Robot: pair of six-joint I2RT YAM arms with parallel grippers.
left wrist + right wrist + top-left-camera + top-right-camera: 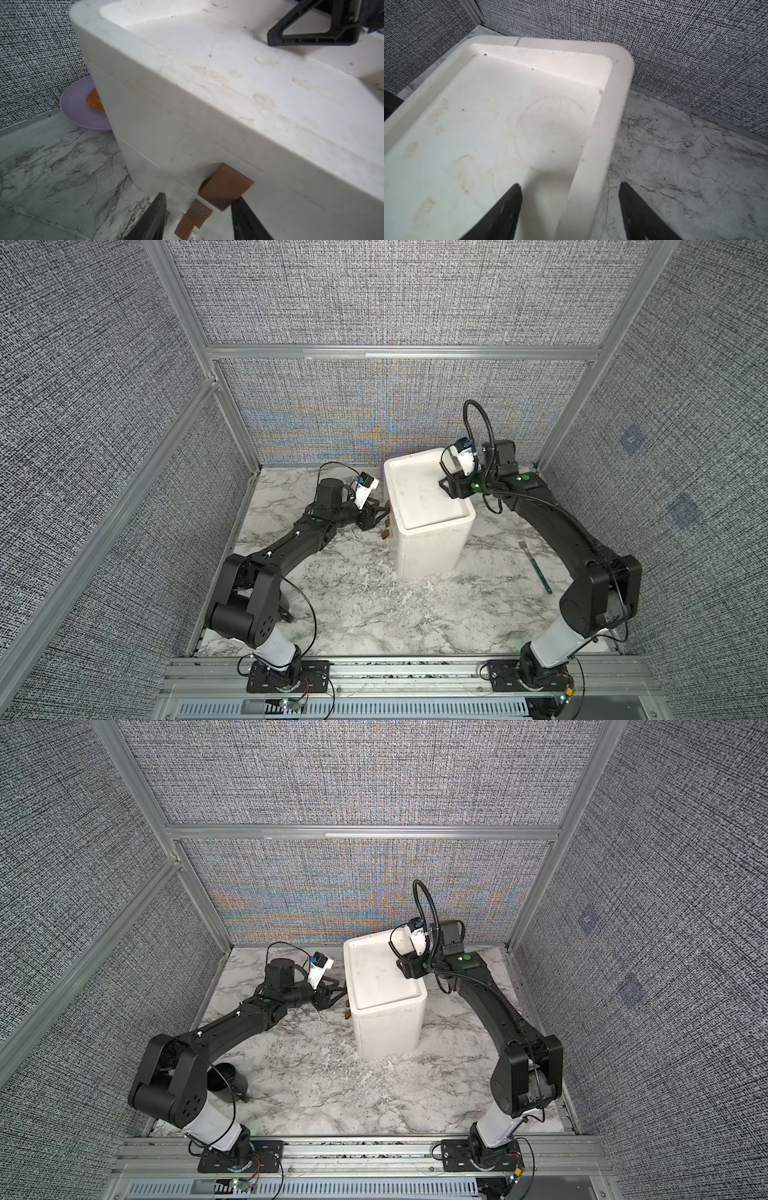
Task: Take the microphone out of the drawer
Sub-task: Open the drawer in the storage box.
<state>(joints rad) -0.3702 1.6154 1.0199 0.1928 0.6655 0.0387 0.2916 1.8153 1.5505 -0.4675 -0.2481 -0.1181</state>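
Both jaws parted, left flanking top drawer handle (pixel 225 185), right straddling cabinet rim (pixel 602 135)

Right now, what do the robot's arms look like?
The left arm and right arm are black, with white sleeves near the base, green dots and thin black cables. A ribbed hose loops above the right one. The left gripper and right gripper have black fingers.

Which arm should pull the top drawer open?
Left. The left gripper is at the top brown handle, jaws open either side of it. The right gripper straddles the top rim of the drawer unit, on the side away from the handles.
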